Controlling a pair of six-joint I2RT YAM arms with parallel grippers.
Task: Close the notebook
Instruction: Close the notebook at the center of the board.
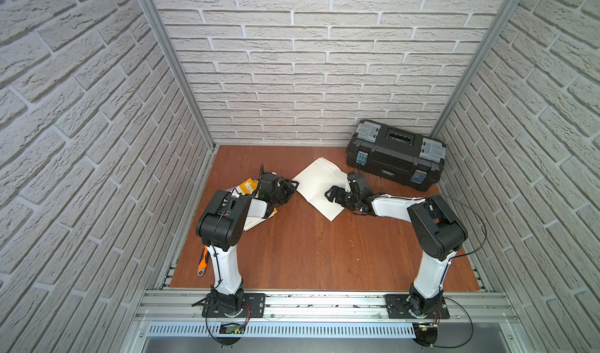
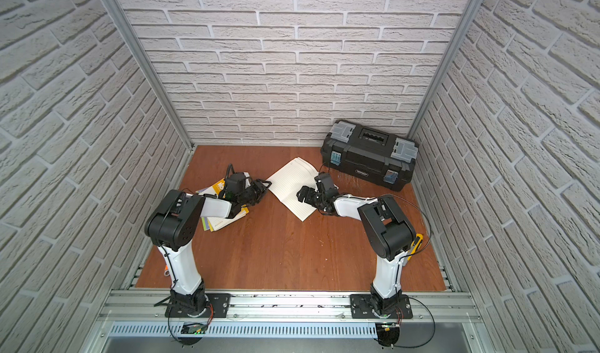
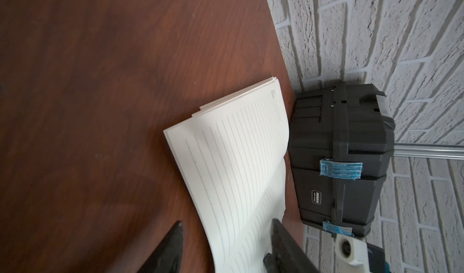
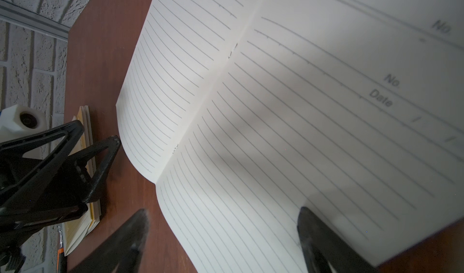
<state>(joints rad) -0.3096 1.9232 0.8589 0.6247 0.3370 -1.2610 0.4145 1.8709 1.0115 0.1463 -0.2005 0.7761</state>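
Note:
The notebook [image 1: 316, 179] lies open on the wooden table [image 1: 292, 254], its lined white pages facing up; it shows in both top views and both wrist views [image 3: 233, 158] [image 4: 276, 108]. My left gripper [image 1: 293, 185] is at its left edge, open, with the page's curved edge running between the two fingers [image 3: 227, 234]. My right gripper [image 1: 329, 194] hovers low over the near right page, open [image 4: 222, 221]. One of its fingertips [image 4: 308, 216] lies at the page's outer part, where a loose leaf curls up. The other fingertip is over bare wood.
A black toolbox [image 1: 394, 155] with grey and blue latches stands just behind the notebook at the back right. A stack of yellow books [image 1: 248, 186] lies under my left arm. An orange-handled tool [image 1: 203, 262] rests at the left edge, a yellow one [image 2: 417, 241] at the right.

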